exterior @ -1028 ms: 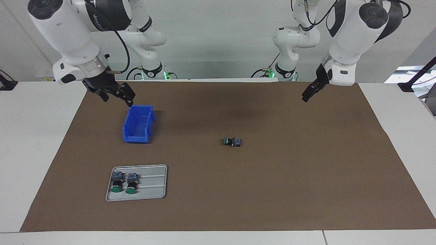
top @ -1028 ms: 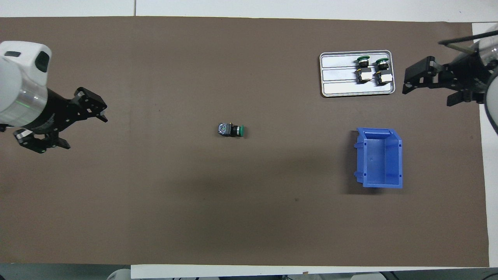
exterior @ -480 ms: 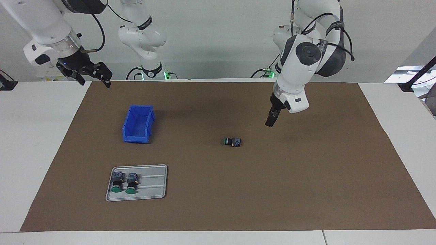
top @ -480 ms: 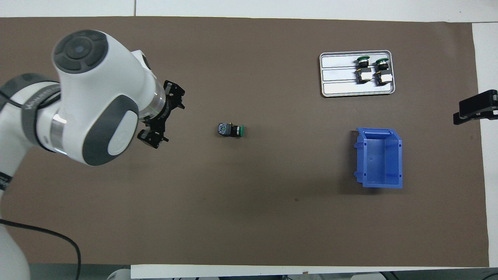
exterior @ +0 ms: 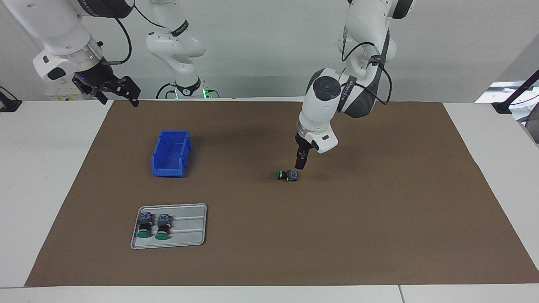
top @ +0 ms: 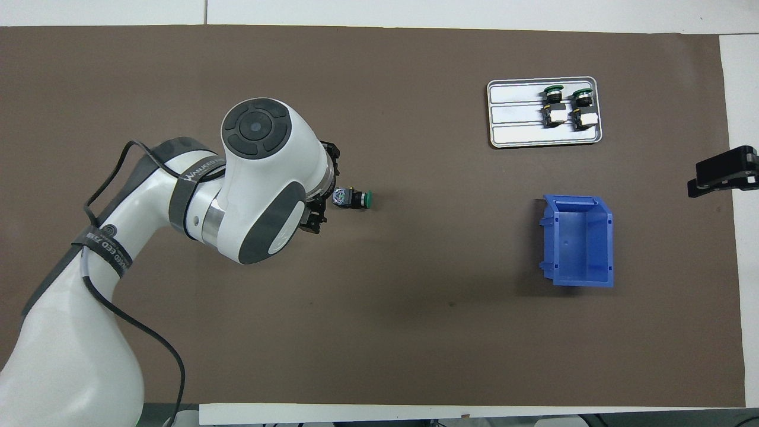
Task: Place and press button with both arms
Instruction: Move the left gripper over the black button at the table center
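Buttons: I count three, one (exterior: 287, 175) lying alone on the brown mat, two (exterior: 145, 225) (exterior: 162, 226) on the tray.
Trays: one (exterior: 189, 227), grey metal.
Bins: one (exterior: 170, 152), blue, open-topped.
Mats: one (exterior: 337, 235), brown, laid over my table (exterior: 38, 176).
Arms: two of mine.
End effectors: two, left end effector (exterior: 302, 162), right end effector (exterior: 113, 90).
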`<state>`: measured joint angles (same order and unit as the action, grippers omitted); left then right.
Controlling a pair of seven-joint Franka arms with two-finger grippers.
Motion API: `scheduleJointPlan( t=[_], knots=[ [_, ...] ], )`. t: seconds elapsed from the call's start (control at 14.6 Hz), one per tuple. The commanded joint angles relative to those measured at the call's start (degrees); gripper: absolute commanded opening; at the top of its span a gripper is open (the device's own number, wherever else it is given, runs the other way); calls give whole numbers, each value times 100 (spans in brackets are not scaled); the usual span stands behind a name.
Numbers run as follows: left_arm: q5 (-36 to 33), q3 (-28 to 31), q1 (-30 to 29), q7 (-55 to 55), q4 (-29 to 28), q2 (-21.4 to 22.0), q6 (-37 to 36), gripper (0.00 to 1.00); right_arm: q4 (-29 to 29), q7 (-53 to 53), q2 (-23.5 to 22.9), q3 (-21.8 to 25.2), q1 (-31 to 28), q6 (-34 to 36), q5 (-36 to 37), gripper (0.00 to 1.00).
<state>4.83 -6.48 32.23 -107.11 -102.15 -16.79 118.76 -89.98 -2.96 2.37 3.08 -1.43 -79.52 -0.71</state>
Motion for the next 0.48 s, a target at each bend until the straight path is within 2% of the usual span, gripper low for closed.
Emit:
scheduleJointPlan(
  t=[0.0,0.41],
  knots=[
    [9,94,266,-380,-16,-306,384,94,-212,409,185,305,73,-108,89,100],
    [-35,111,398,-539,10,-605,736,93,-204,481,159,579,126,-99,72,100]
  ],
)
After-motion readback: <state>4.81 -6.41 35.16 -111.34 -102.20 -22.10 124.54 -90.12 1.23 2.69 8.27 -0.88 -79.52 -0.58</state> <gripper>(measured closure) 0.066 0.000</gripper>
